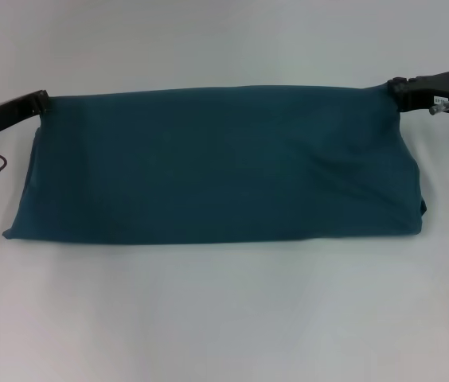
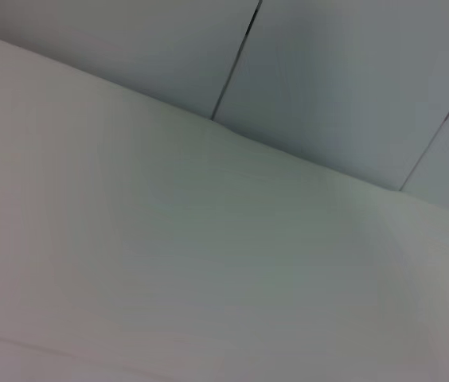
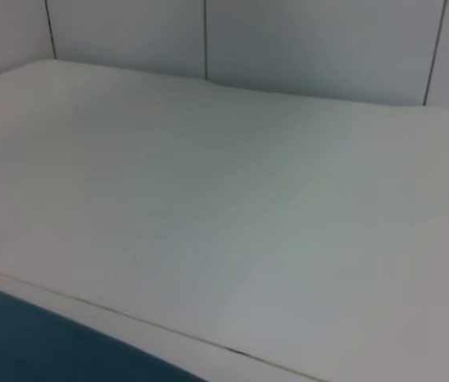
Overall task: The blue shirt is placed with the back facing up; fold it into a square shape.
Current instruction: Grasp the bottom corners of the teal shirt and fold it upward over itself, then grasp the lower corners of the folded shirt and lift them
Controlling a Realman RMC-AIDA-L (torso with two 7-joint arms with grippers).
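The blue shirt [image 1: 216,163] hangs from my grippers over the white table [image 1: 224,318] as a wide, folded band with its plain side up. No letters show. My left gripper [image 1: 43,100] touches the shirt's far left corner. My right gripper [image 1: 393,86] touches its far right corner. Both are raised, at the shirt's far edge. A strip of the shirt also shows in the right wrist view [image 3: 41,342]. The left wrist view shows only table and wall.
The white table reaches all round the shirt, with bare surface in front of it and behind it. A panelled grey wall [image 3: 312,48] stands behind the table's far edge.
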